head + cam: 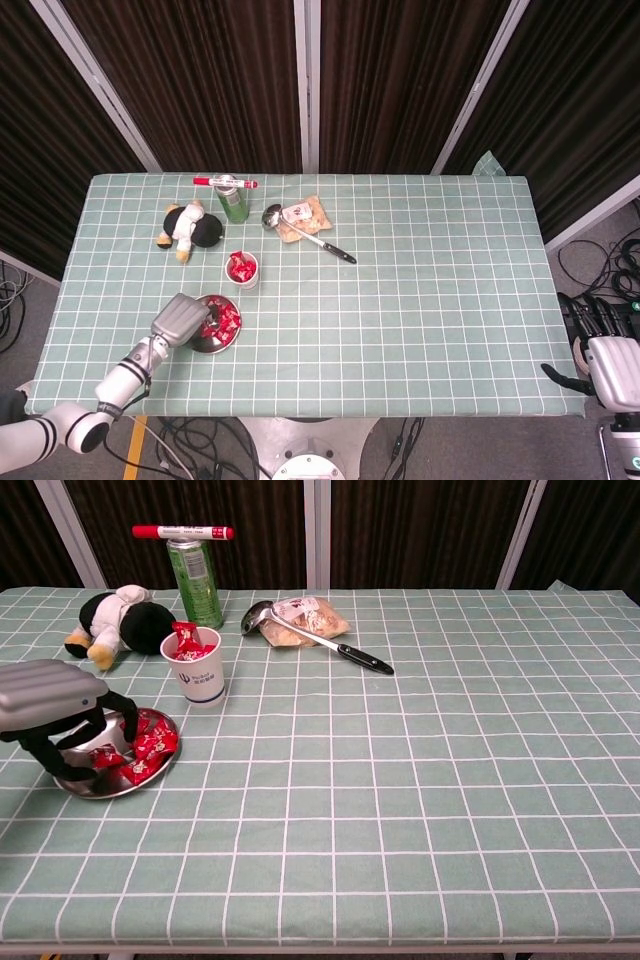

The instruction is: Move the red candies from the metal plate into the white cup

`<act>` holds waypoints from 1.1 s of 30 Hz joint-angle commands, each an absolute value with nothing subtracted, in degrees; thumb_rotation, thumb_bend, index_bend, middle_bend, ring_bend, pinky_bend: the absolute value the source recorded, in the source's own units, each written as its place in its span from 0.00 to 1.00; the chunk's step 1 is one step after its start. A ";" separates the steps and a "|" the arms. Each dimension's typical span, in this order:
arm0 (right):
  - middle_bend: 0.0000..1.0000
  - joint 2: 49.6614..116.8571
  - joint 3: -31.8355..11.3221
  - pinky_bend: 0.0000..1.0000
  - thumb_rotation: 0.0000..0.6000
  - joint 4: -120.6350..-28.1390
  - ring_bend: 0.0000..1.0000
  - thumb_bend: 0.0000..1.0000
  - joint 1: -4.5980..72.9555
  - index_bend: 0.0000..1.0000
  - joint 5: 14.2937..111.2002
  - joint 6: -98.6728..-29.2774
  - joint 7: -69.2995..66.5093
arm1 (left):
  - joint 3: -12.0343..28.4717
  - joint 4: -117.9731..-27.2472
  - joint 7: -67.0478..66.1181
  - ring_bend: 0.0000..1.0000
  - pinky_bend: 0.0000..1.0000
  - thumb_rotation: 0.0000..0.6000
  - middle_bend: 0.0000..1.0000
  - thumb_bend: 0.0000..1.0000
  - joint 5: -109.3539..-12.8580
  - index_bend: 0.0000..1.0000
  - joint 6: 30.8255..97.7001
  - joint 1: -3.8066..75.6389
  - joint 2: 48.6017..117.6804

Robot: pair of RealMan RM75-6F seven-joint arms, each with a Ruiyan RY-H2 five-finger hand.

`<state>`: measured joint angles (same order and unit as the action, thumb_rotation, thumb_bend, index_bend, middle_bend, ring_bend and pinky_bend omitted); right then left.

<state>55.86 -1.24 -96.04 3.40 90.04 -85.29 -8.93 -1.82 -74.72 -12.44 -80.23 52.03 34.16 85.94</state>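
The left hand (60,715), grey-backed with black fingers, reaches down into the shiny round metal plate (152,774); I cannot tell whether it grips anything. Red candies (150,745) in crinkly foil lie on the plate's right half. Just behind the plate stands the white cup (197,673), a paper one with a small dark logo too small to read, more red wrappers inside. Far right of the cup, off the table's edge, the right hand (603,350) hangs with fingers loosely apart, holding nothing.
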 commanded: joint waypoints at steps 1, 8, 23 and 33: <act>0.15 55.82 -1.23 0.03 1.00 -96.04 0.00 0.05 3.33 0.00 90.00 -85.36 -8.97 | -1.75 -74.63 -12.62 0.82 1.00 1.00 0.89 0.23 -79.96 0.48 51.83 34.17 86.06; 0.15 55.82 -1.23 0.03 1.00 -96.14 0.00 0.05 3.39 0.00 90.10 -85.26 -8.84 | -1.48 -74.73 -12.98 0.82 1.00 1.00 0.89 0.24 -79.13 0.49 51.51 34.05 85.76; 0.15 55.61 -1.22 0.03 1.00 -96.59 0.00 0.05 3.26 0.00 90.05 -85.37 -8.39 | -1.60 -73.79 -12.99 0.82 1.00 1.00 0.89 0.31 -79.02 0.53 50.95 34.05 86.30; 0.15 55.60 -1.28 0.04 1.00 -96.76 0.00 0.05 3.38 0.00 89.94 -85.12 -8.17 | -1.62 -73.14 -11.06 0.82 1.00 1.00 0.89 0.39 -79.30 0.59 51.02 33.76 86.81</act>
